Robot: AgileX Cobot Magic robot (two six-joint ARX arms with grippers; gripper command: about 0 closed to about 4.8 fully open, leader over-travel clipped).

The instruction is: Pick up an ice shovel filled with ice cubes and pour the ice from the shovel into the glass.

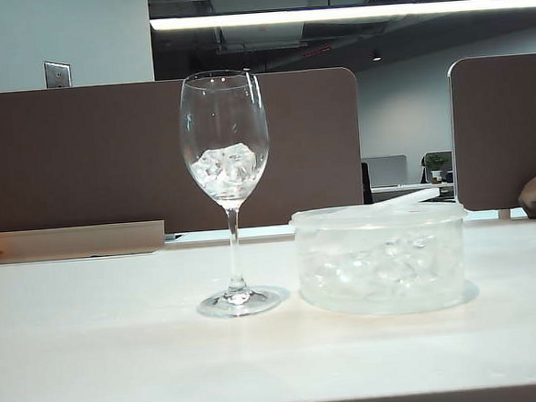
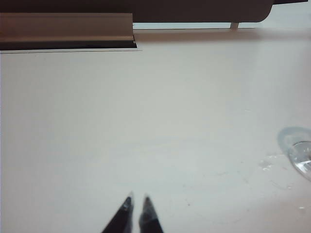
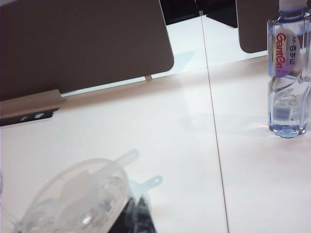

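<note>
The glass (image 1: 225,130) stands upright left of centre on the table, with ice cubes (image 1: 227,167) piled in its bowl. To its right, the ice shovel (image 1: 406,199) lies across a round plastic tub (image 1: 383,290), its handle poking past the rim. In the right wrist view the shovel (image 3: 92,177) rests blade-down on more ice cubes (image 3: 104,191) in the tub. My right gripper (image 3: 138,213) is shut and empty, well above the table. My left gripper (image 2: 137,200) is shut over bare table, and the foot of the glass (image 2: 302,154) lies well off to one side. Neither gripper shows in the exterior view.
A water bottle (image 3: 286,73) stands on the table beyond the tub, away from my right gripper. Brown partition panels (image 1: 109,157) run along the table's far edge. A seam (image 3: 214,126) crosses the tabletop between tub and bottle.
</note>
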